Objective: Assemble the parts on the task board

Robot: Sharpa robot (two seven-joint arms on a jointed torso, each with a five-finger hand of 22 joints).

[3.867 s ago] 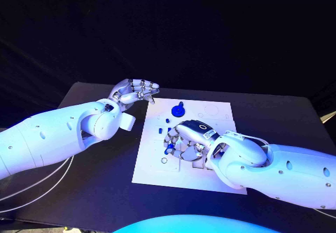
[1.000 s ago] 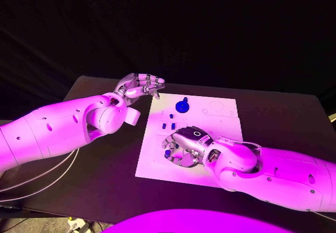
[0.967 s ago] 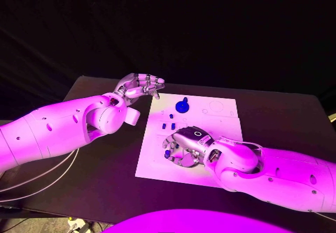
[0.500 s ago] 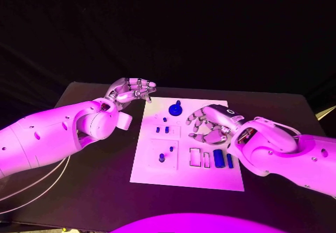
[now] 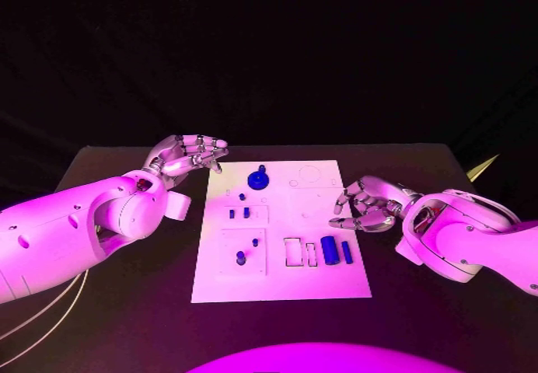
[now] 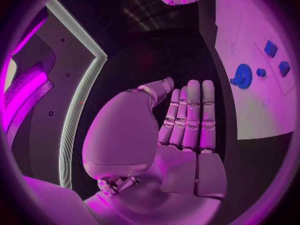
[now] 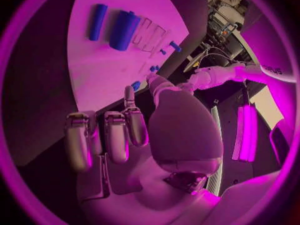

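While two white robot arms reach in from either side, one white rectangular task board (image 5: 281,272) lies mid-table on the black table (image 5: 426,303). On it sit one round blue knob-like part (image 5: 259,180), two upright blue bars (image 5: 337,250) near its right edge, and several tiny blue pegs (image 5: 239,212). The left hand (image 5: 186,154) hovers beside the board's far left corner, fingers curled, holding nothing. The right hand (image 5: 367,206) is curled, empty, just off the board's right edge.

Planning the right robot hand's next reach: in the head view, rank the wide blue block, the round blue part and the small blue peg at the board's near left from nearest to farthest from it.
From the right robot hand:
1. Wide blue block, board's right side, nearest.
2. Round blue part, board's far edge.
3. Small blue peg, near left, farthest.
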